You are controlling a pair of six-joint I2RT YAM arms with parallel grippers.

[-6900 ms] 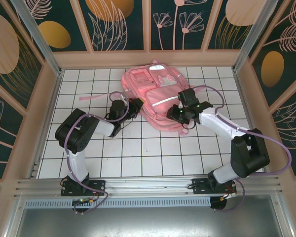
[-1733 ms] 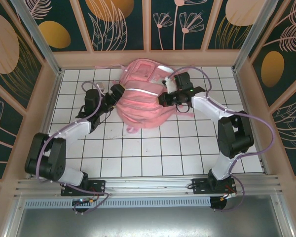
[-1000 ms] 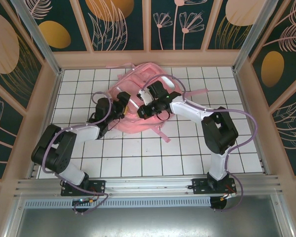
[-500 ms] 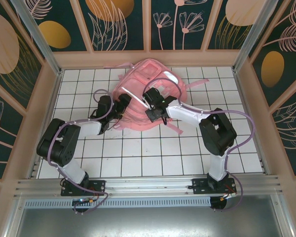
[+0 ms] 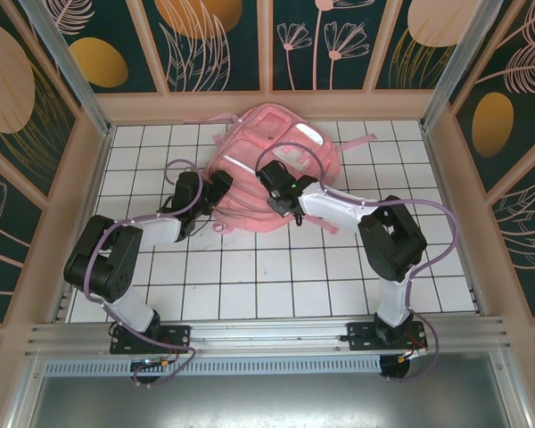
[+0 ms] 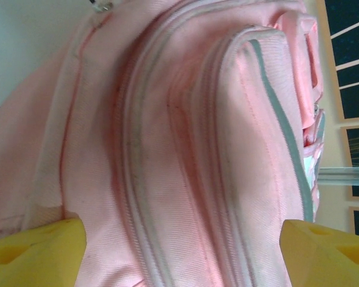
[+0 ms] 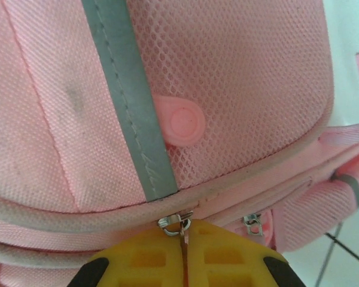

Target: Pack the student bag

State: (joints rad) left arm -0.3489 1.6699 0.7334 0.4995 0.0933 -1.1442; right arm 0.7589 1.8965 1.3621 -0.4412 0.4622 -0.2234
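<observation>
Now student bag [image 5: 272, 147] flat again, counter [image 5: 250, 276] 12 o'clock. My right hand [image 7: 184, 263] pinches zipper pull [image 7: 178, 224]; left hand [image 5: 221, 185] open at its 9 o'clock. Unzip next.

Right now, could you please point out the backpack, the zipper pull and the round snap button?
backpack [image 5: 250, 134], top view, its pink fabric.
zipper pull [image 7: 175, 222], right wrist view, its metal ring.
snap button [image 7: 187, 121], right wrist view, its round centre.

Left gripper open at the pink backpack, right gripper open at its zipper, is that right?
Not quite. The right gripper is shut on a zipper pull of the student bag, as the right wrist view shows. The left gripper is open at the bag.
</observation>
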